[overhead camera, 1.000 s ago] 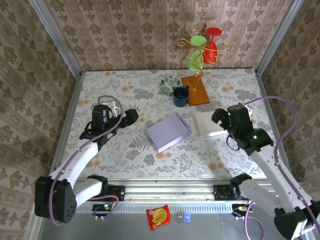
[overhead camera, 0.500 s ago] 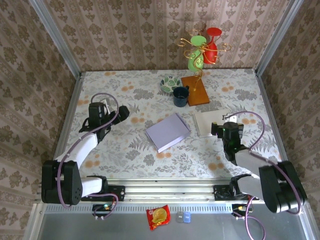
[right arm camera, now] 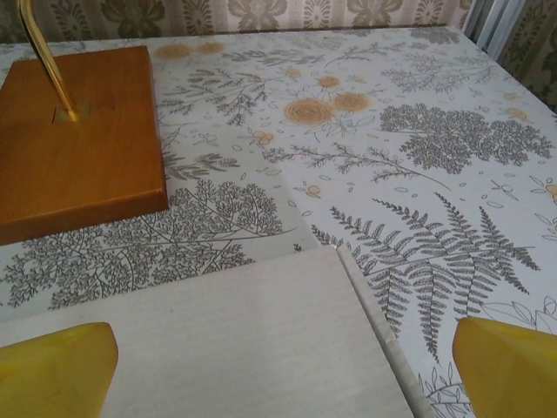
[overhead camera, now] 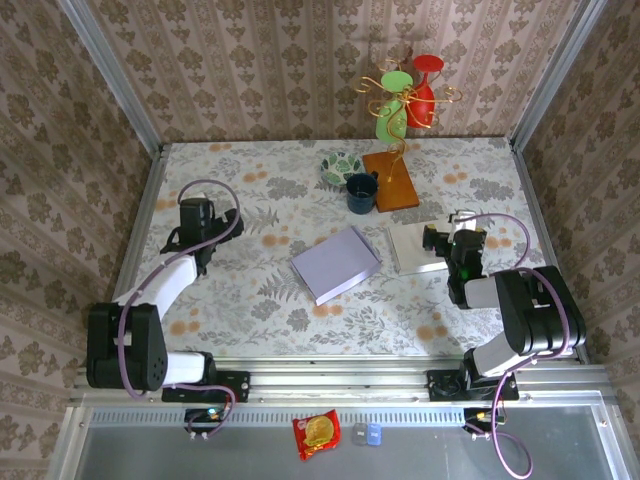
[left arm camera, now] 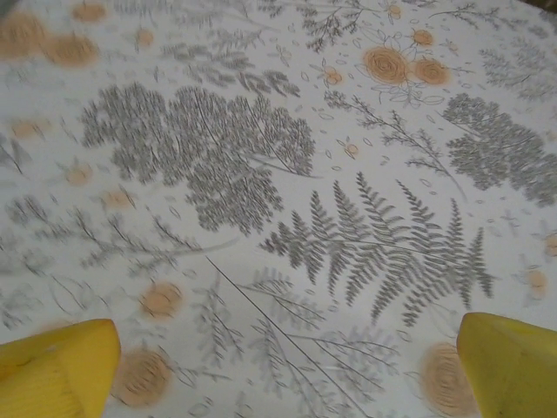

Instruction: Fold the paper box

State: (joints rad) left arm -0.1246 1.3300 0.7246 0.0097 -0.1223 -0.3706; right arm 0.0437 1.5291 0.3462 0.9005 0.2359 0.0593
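We look down on a table [overhead camera: 250, 300] covered with a pale cloth printed with grey ferns and orange blossoms. It is walled on three sides by beige damask wallpaper, with metal posts [overhead camera: 110, 75] at the corners. The paper box [overhead camera: 335, 263], a flat lavender piece, lies near the middle of the cloth, apart from both arms. Just to its right lies a white sheet [overhead camera: 418, 246], and behind that stands a wooden base [overhead camera: 390, 180] carrying a gold wire stand [overhead camera: 400, 100] with a red and a green cup. A dark blue cup [overhead camera: 361, 192] stands against the base's left edge, and a small patterned bowl [overhead camera: 340, 166] sits just behind the cup.

The left gripper [left arm camera: 283, 374] is spread wide, holding nothing, its yellow fingertips [left arm camera: 57, 370] over bare cloth; that view is somewhat blurred. The right gripper [right arm camera: 283, 374] is likewise released and hangs low over the white sheet's near corner, the wooden base ahead of it to the left.

Below the table's near rail [overhead camera: 340, 380] lie a red snack packet [overhead camera: 316, 433] and a small bluish item [overhead camera: 368, 433] that we cannot identify.
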